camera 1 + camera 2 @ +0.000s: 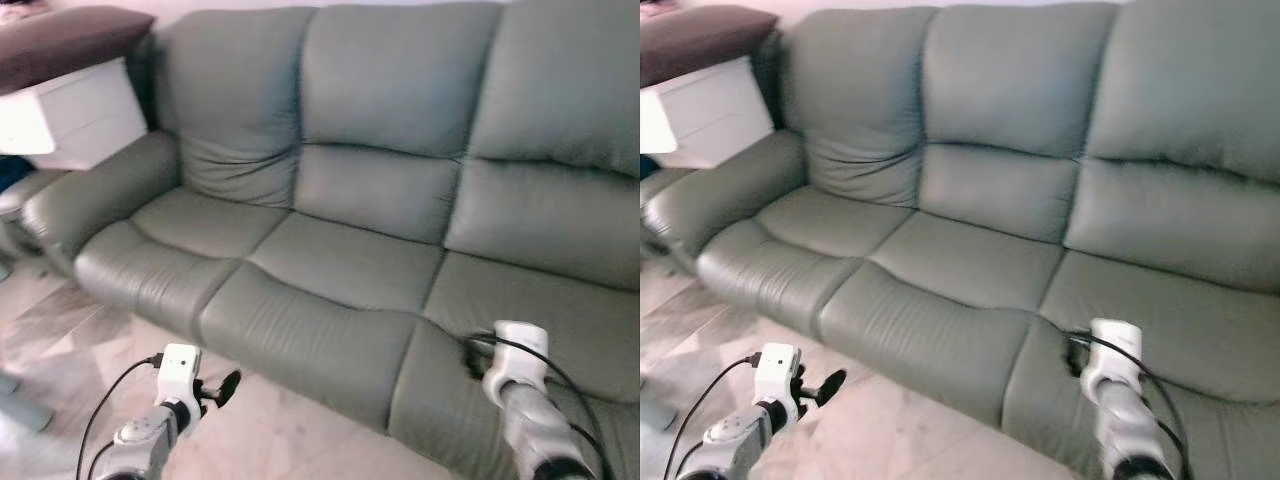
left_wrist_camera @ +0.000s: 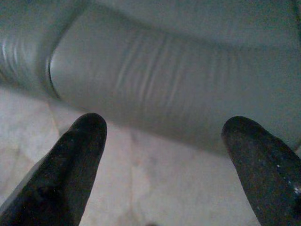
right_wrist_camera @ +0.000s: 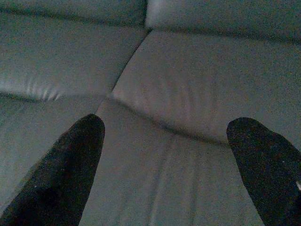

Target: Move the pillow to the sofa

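Grey-green leather covers the big sofa (image 1: 340,250), which has three seats and three puffy back cushions. In the left eye view the sofa runs across almost the whole picture, and its rounded armrest (image 1: 95,195) is on the robot's left. Just past that armrest stands a white cabinet (image 1: 75,115) with a dark brown cushion (image 1: 65,40) lying on top of it; it may be the pillow, but that is hard to tell. The floor (image 1: 90,340) in front of the sofa is pale marble tile. The left gripper (image 1: 225,385) hangs low over the floor, just in front of the sofa's front edge. The right arm (image 1: 520,390) reaches over the front edge of the right seat, with a black cable looping off its white wrist. In the right eye view the same sofa, cabinet and brown cushion show, and the left gripper's dark tip pokes out beside its white wrist block. In the left wrist view the two black fingers (image 2: 70,165) are spread wide apart with nothing between them, above the tile and near the sofa's front. In the right wrist view the right gripper (image 3: 169,169) is also spread wide and holds nothing, hanging over the seat cushions where two seats meet.
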You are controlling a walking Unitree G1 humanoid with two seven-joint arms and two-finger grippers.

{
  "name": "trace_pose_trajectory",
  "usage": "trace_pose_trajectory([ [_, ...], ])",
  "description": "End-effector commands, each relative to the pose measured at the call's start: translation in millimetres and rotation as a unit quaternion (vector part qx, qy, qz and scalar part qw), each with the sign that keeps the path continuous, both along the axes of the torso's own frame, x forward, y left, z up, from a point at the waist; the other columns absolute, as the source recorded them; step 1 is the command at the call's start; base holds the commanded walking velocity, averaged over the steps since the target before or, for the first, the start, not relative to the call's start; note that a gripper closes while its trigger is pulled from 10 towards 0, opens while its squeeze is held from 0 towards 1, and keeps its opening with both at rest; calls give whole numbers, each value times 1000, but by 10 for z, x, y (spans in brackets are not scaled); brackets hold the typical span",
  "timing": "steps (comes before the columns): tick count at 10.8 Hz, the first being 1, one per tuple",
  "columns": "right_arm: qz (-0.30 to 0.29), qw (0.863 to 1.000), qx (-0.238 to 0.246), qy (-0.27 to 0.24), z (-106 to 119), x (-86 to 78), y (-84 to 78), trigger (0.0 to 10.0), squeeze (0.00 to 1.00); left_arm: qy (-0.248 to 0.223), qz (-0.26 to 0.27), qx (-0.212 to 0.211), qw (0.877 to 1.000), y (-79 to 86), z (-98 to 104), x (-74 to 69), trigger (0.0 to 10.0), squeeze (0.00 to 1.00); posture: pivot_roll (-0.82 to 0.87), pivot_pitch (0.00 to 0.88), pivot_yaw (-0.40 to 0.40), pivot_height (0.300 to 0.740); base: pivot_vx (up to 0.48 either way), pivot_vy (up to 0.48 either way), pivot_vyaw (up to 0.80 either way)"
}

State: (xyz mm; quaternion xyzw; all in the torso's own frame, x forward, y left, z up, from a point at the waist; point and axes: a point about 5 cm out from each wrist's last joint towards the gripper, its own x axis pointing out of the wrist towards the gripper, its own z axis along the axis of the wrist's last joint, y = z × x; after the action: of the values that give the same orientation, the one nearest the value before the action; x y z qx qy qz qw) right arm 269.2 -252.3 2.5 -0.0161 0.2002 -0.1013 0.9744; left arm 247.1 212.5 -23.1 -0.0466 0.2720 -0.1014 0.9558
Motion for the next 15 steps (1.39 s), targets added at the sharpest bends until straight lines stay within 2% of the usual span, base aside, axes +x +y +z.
trace_pose_trajectory([
  [1,28,999,-5,-42,125,94,105,10000,0,-40,46,15,998,155,128,26,10000,0,-252,0,134,740,0,0,0],
  [2,49,997,-7,-54,161,117,141,10000,0,-73,72,31,994,220,217,-19,10000,0,-242,0,125,740,0,0,0],
  [3,107,990,-21,-84,267,183,257,10000,0,-150,126,62,979,296,435,-202,10000,0,-205,0,103,740,0,0,0],
  [4,177,975,-37,-127,431,231,437,10000,0,-195,168,74,963,269,593,-532,10000,0,-164,0,83,740,0,0,0],
  [6,201,966,-42,-156,581,207,495,10000,0,-222,169,113,954,187,731,-854,10000,0,-137,0,65,740,0,0,0],
  [7,204,962,-46,-176,659,187,517,10000,0,-225,182,115,950,182,786,-928,10000,0,-133,0,56,740,0,0,0],
  [9,215,959,-39,-182,690,197,548,10000,0,-225,176,86,954,162,853,-872,10000,0,-132,0,56,740,0,0,0],
  [11,215,953,-15,-211,989,210,680,10000,0,-234,158,90,955,258,840,-745,10000,0,-151,0,65,740,0,0,0],
  [12,210,951,-8,-228,1167,137,736,10000,0,-236,145,94,956,291,832,-704,10000,0,-163,0,75,740,0,0,0],
  [13,200,951,-13,-236,1274,11,719,10000,0,-236,137,96,957,320,821,-706,10000,0,-171,0,86,740,0,0,0],
  [14,181,960,-17,-212,1214,-194,601,10000,0,-229,153,94,957,345,843,-736,10000,0,-191,1,102,740,0,0,0],
  [15,162,966,-22,-198,1143,-325,527,10000,0,-224,158,89,958,336,849,-756,10000,0,-203,9,117,740,0,0,0],
])
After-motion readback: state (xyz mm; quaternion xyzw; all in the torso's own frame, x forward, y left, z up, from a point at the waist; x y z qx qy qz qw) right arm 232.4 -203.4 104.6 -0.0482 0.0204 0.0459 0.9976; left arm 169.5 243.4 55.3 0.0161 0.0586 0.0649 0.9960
